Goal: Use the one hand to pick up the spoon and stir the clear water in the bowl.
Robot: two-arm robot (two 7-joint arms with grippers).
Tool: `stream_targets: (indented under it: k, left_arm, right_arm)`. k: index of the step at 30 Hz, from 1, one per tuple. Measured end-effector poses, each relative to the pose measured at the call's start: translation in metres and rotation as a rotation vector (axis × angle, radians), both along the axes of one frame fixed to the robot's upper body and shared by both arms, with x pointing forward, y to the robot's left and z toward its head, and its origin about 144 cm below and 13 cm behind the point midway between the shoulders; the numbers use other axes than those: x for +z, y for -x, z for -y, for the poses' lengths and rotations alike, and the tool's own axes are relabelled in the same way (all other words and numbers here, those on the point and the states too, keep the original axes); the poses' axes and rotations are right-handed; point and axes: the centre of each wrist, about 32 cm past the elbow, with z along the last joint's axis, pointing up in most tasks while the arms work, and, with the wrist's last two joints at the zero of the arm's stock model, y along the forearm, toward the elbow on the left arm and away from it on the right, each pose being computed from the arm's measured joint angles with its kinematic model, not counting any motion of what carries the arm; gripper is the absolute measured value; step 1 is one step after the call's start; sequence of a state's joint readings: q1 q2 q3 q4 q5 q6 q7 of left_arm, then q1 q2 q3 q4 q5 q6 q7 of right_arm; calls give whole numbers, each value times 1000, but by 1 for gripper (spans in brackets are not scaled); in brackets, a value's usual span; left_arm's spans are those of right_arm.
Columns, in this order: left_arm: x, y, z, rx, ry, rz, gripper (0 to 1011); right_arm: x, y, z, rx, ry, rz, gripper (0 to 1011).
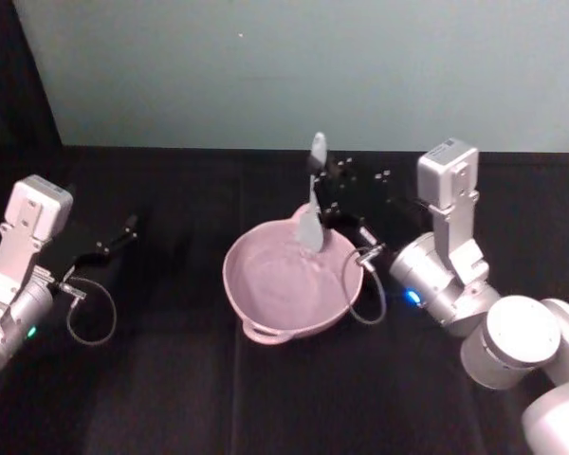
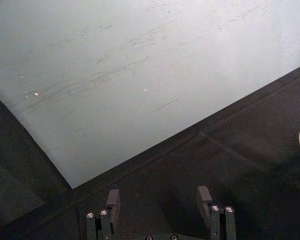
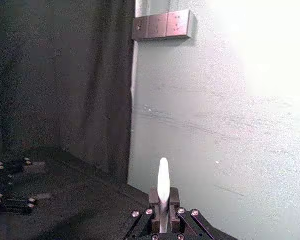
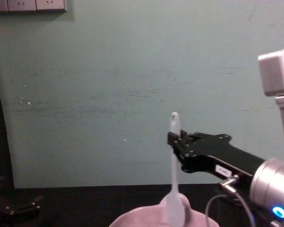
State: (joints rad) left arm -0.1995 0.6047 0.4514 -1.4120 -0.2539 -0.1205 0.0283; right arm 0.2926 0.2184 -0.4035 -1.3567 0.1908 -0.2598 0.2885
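This looks like a robotics lab or test bay rather than a home or kitchen. The table (image 1: 266, 408) is draped in plain black cloth, and a black curtain (image 3: 60, 85) hangs at its left side. Behind it runs a plain pale-green wall (image 1: 294, 66), scuffed and scratched, with a row of socket plates (image 4: 28, 4) high up. Two white and silver robot arms, the left arm (image 1: 19, 284) and the right arm (image 1: 455, 275), reach over the cloth. A blue light (image 4: 278, 211) glows on the right one. A bowl (image 1: 266, 280) stands on the cloth between them.
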Motion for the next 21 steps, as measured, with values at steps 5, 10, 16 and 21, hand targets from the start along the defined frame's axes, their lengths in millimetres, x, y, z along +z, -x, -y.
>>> stream_targets:
  k: [5,10,16,21]
  left_arm:
    - [0,0,0,0,0,0,1011]
    - [0,0,0,0,0,0,1011]
    - [0,0,0,0,0,0,1011]
    - [0,0,0,0,0,0,1011]
  right_arm:
    - [6,4,16,-9,25,-2,110]
    - [13,27,32,45,34,-37,110]
    - [14,46,33,112,15,-89,111]
    - [12,57,20,177,-15,-130,110]
